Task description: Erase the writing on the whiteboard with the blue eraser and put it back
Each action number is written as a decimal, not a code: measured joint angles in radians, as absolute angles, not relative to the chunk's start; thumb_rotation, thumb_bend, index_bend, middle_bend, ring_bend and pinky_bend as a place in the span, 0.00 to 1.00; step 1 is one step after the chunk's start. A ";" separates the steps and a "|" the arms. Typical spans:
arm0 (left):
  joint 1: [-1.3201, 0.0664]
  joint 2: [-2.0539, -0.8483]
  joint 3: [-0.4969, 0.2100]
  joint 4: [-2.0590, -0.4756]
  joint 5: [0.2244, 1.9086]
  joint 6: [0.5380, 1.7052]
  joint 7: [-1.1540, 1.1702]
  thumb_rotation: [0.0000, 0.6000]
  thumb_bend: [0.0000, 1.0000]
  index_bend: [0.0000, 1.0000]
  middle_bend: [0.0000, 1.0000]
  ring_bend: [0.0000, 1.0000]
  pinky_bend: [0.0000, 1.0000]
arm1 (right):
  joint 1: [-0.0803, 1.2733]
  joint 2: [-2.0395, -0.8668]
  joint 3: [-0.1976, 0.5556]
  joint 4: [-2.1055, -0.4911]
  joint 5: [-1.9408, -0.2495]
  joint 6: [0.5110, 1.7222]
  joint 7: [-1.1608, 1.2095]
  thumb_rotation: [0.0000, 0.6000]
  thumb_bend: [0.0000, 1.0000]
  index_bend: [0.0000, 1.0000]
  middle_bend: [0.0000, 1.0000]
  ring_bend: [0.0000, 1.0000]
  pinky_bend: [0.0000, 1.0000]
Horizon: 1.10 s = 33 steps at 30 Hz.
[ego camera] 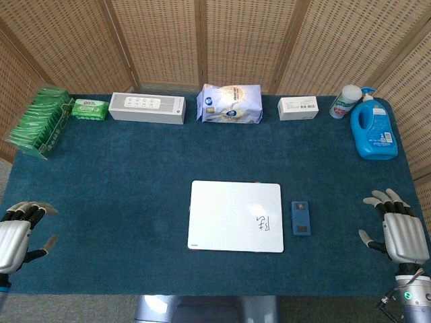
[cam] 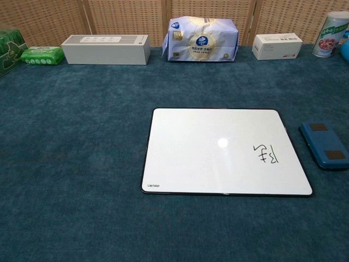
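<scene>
Fingers (ego camera: 385, 199) apart, blue eraser (ego camera: 301, 218) untouched

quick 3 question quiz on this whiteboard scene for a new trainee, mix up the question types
1. True or false: the blue eraser lies on top of the whiteboard.
2. Multiple choice: the writing sits on which part of the whiteboard, seen from the robot? A) left side B) centre C) right side
3. Fill in: the hand nearer the blue eraser is the ____ hand.

Key
1. False: it lies on the table cloth just beside the whiteboard's right edge, apart from it.
2. C
3. right: the right hand rests open at the table's right edge and the left hand at the far left edge; both hold nothing.
</scene>
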<state>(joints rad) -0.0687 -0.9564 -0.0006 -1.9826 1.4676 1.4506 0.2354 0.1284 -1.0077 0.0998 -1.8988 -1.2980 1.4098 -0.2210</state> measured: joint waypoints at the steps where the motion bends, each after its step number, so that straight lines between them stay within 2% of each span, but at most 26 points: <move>1: -0.069 -0.957 0.000 -1.983 1.466 1.448 0.237 1.00 0.36 0.34 0.31 0.24 0.20 | 0.129 -1.009 0.100 -1.898 -1.296 1.407 -0.220 1.00 0.23 0.27 0.19 0.09 0.22; 14: -0.061 -0.949 0.002 -1.976 1.484 1.467 0.212 1.00 0.36 0.34 0.31 0.24 0.21 | 0.135 -0.988 0.094 -1.895 -1.334 1.392 -0.194 1.00 0.23 0.25 0.19 0.09 0.22; 20: -0.067 -0.948 0.000 -1.976 1.493 1.461 0.202 1.00 0.36 0.34 0.31 0.24 0.23 | 0.159 -0.968 0.088 -1.874 -1.364 1.342 -0.167 1.00 0.16 0.22 0.19 0.08 0.22; 27: -0.083 -0.926 -0.004 -1.993 1.507 1.444 0.186 1.00 0.36 0.34 0.31 0.24 0.23 | 0.211 -0.967 0.081 -1.794 -1.400 1.256 -0.144 1.00 0.09 0.13 0.13 0.04 0.22; 33: -0.099 -0.899 -0.011 -2.022 1.518 1.431 0.184 1.00 0.36 0.34 0.31 0.25 0.23 | 0.264 -1.025 0.074 -1.659 -1.485 1.214 -0.082 1.00 0.06 0.10 0.11 0.01 0.22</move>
